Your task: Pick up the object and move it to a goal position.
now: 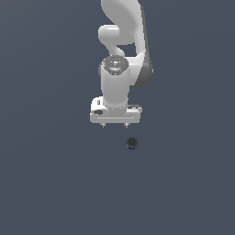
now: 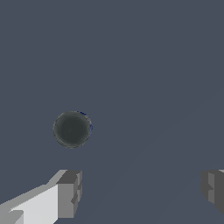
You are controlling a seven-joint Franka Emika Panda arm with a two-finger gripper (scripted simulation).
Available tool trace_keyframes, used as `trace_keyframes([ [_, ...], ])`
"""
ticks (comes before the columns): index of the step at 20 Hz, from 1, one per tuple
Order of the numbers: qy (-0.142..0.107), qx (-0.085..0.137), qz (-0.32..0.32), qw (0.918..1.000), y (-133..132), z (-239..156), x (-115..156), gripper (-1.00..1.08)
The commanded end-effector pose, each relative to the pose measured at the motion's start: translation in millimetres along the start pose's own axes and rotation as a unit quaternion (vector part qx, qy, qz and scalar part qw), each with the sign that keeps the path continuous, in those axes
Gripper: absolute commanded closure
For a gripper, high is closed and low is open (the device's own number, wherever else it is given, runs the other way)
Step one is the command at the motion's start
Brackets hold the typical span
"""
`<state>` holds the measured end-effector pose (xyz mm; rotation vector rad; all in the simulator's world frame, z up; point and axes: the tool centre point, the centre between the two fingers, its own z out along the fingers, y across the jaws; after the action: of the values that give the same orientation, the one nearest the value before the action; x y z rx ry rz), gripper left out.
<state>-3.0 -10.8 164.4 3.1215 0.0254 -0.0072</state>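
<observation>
Plain slate-grey floor (image 1: 46,183) surrounds a white robot arm (image 1: 121,55).
Its gripper (image 2: 140,192), fingers spread wide and empty, hangs near the object (image 1: 132,143), not touching.

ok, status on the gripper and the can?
Gripper open, empty, fingers spread wide. Can sits on the floor, ungrasped, outside the jaws and off their centre line. Nothing in the way.
</observation>
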Motion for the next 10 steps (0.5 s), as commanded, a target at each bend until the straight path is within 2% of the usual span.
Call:
trace_keyframes([
  [1, 0.0, 0.0, 0.0, 1.0, 0, 0, 0, -0.92],
  [10, -0.004, 0.014, -0.018, 0.9997, -18, 1, 2, -0.92],
])
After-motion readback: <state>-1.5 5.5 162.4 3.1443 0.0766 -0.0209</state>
